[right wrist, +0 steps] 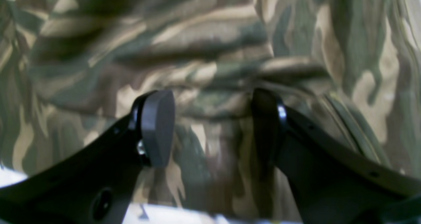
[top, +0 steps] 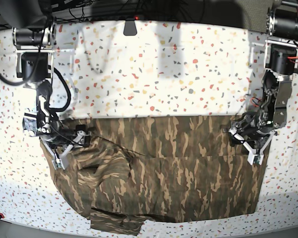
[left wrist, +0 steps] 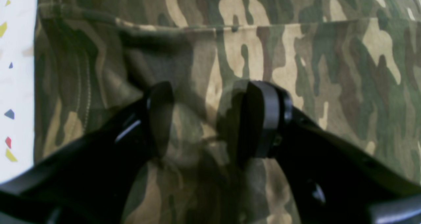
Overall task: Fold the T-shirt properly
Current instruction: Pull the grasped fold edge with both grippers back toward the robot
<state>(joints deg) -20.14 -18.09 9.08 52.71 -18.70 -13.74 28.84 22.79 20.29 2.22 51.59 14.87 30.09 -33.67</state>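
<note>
The camouflage T-shirt (top: 159,168) lies spread on the speckled surface (top: 164,64), right under the left pincer (left wrist: 210,118) and the right pincer (right wrist: 213,128), both spread wide with nothing pinched, probably ready to grab its sides for folding

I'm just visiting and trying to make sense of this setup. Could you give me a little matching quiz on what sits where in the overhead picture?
Things:
1. left gripper
2. right gripper
3. T-shirt
4. table

Descriptions:
A. white, speckled with coloured flecks
B. camouflage cloth, spread out
C. open, over the shirt's edge on the picture's right
D. open, over the shirt's rumpled end on the picture's left

Pairs: 1-C, 2-D, 3-B, 4-A
</note>
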